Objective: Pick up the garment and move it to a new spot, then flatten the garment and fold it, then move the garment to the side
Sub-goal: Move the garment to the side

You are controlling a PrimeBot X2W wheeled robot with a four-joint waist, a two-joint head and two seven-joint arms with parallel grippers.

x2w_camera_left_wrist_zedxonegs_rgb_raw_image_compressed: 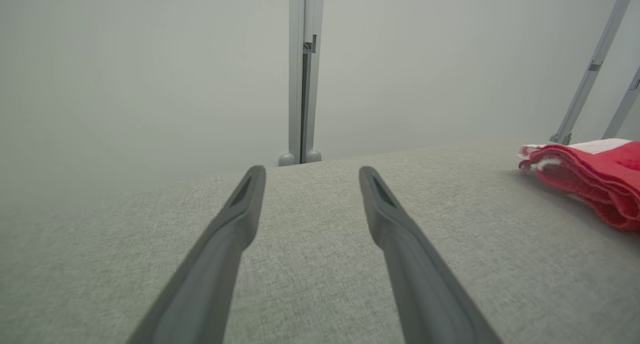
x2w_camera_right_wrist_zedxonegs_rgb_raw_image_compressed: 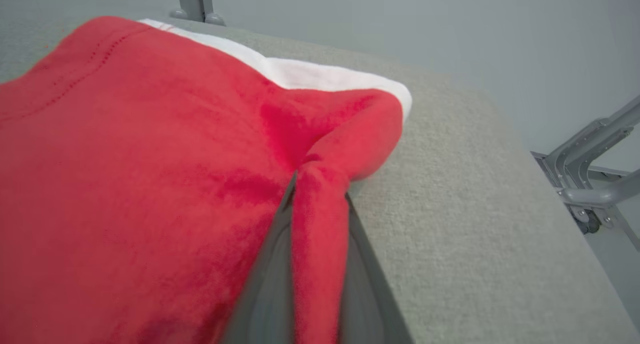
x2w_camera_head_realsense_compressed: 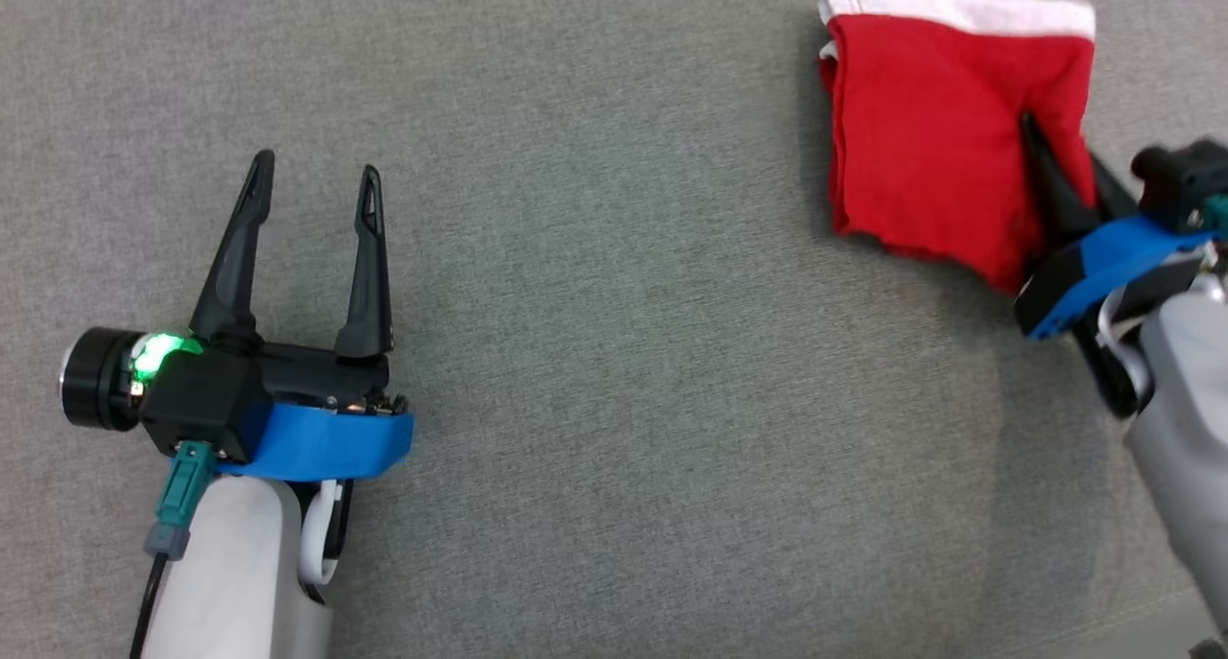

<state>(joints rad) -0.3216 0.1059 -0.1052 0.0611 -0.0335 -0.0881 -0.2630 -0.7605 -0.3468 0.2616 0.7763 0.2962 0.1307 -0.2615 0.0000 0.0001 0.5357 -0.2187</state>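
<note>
The garment is red with a white band along its far edge, folded into a rough square at the upper right of the grey surface. My right gripper is shut on its right edge; the right wrist view shows a ridge of red cloth pinched between the two fingers. My left gripper stands open at the lower left, far from the cloth, with nothing between its fingers. In the left wrist view the folded garment lies at the right edge, past my open left gripper.
The grey fabric surface spreads between the two arms. Past its far edge stand a grey upright post and slanted metal frame bars.
</note>
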